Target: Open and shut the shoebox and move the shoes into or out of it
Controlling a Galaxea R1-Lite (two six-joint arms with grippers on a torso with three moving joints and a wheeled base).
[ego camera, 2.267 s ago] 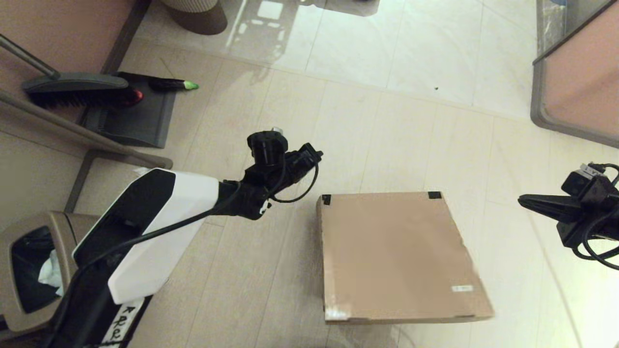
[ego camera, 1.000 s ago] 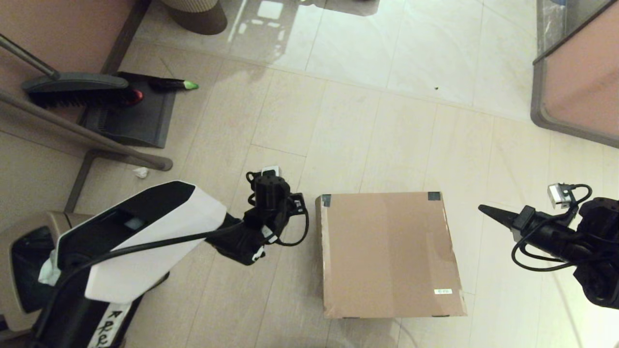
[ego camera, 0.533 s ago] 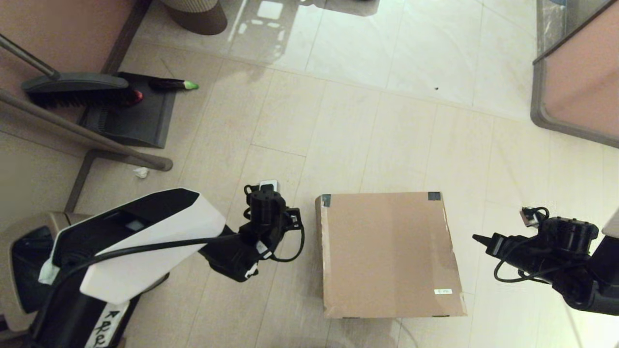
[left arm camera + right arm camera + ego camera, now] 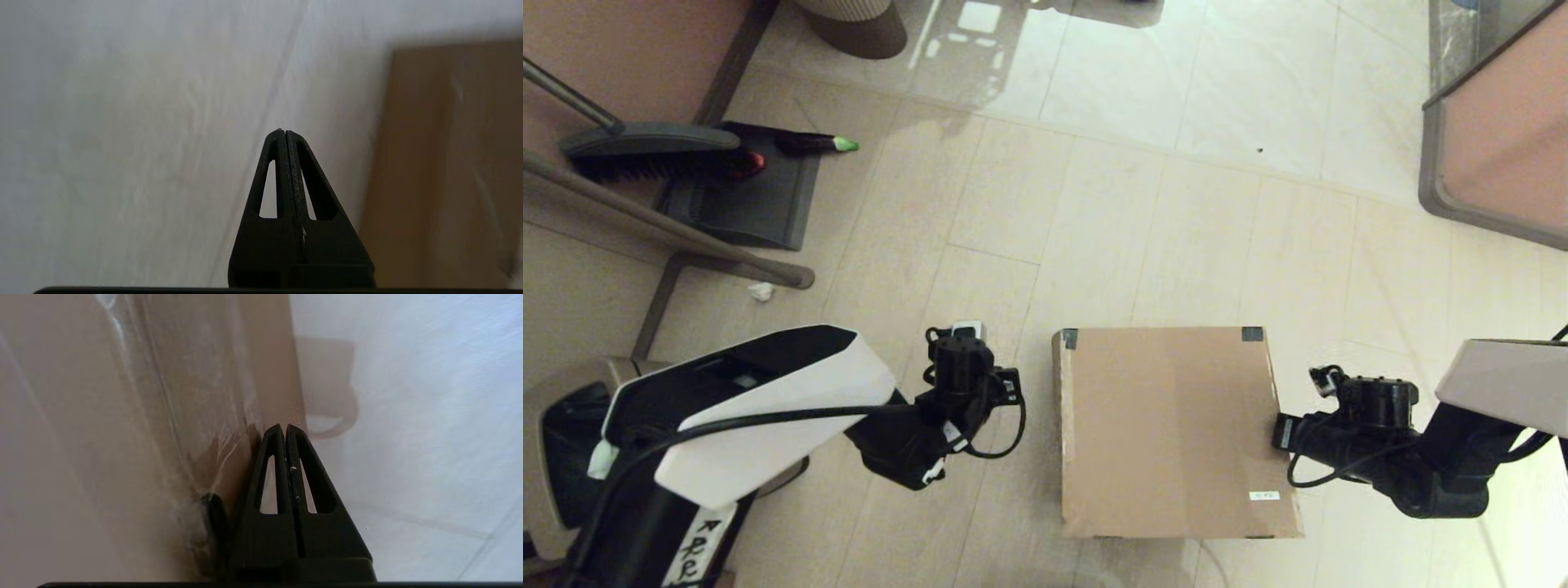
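Sitting flat on the pale tile floor [image 4: 1176,204] is the shoebox [image 4: 1168,433], a big brown cardboard box with its lid shut. Two bits of dark tape [image 4: 1252,333] mark the far corners of the lid, and a small white label [image 4: 1263,495] sits near the close right corner. The shoes cannot be seen anywhere. The right gripper [image 4: 285,426] is down low at the right side of the box, with its two fingers pressed tight together and nothing between them. Its tip is just beside the box wall, at the edge of the lid, and it may be touching, but that is hard to tell. The left gripper [image 4: 284,131] is on the other side, near the left side of the box but apart from it. Its fingers are pressed together too, holding nothing, and they point down at the bare floor. Off to the robot's left stands a brown trash bin [image 4: 547,433] with something white inside. Farther away on that side lie a dark brush [image 4: 654,151] and a dark dustpan [image 4: 747,200].
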